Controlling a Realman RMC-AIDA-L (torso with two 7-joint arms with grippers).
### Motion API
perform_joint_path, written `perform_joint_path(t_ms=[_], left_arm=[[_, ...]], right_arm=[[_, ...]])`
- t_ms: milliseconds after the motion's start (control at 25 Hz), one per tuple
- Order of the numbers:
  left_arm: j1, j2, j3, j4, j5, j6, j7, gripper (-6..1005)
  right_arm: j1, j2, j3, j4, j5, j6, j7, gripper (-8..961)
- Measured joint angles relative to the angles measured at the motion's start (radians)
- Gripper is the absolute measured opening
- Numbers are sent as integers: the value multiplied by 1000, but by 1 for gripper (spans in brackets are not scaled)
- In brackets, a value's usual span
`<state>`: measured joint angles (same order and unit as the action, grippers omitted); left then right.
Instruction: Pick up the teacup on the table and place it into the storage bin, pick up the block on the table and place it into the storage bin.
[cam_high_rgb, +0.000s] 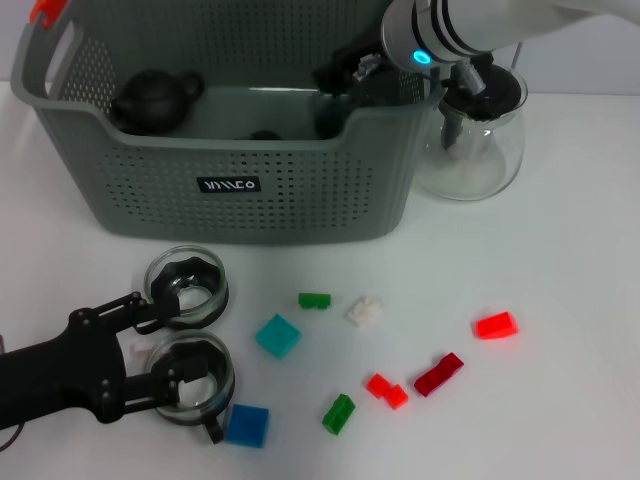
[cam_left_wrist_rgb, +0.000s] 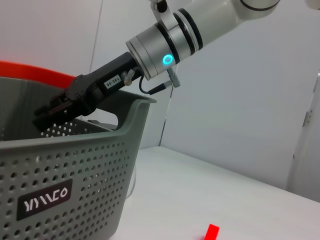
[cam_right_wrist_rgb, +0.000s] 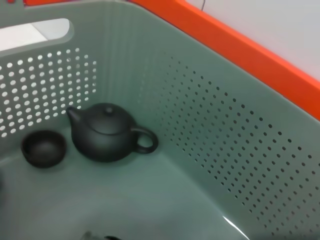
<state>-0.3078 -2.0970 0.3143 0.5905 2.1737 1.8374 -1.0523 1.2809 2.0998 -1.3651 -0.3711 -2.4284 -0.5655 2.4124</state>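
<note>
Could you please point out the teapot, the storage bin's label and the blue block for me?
teapot (cam_right_wrist_rgb: 104, 134): right wrist view, its body.
label (cam_high_rgb: 228, 185): head view, its centre.
blue block (cam_high_rgb: 246, 425): head view, top face.

One storage bin (cam_high_rgb: 300, 190), one black teapot (cam_high_rgb: 155, 97), two glass cups (cam_high_rgb: 187, 283), one glass pitcher (cam_high_rgb: 480, 150), nine blocks (cam_high_rgb: 277, 335)

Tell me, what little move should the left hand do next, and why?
Probably close the left gripper on the nearer glass cup: its open fingers seem to straddle that cup, which sits on the table. The right gripper reaches into the storage bin.
</note>
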Motion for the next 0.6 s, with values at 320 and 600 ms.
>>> perform_joint_path(t_ms=[320, 600], left_arm=[[4, 0, -6, 0, 0, 8, 1, 825], [3, 0, -6, 0, -1, 7, 3, 825]], right_arm=[[-158, 2, 21, -303, 64, -31, -9, 514], [-583, -4, 54, -895, 720, -224, -426, 600]])
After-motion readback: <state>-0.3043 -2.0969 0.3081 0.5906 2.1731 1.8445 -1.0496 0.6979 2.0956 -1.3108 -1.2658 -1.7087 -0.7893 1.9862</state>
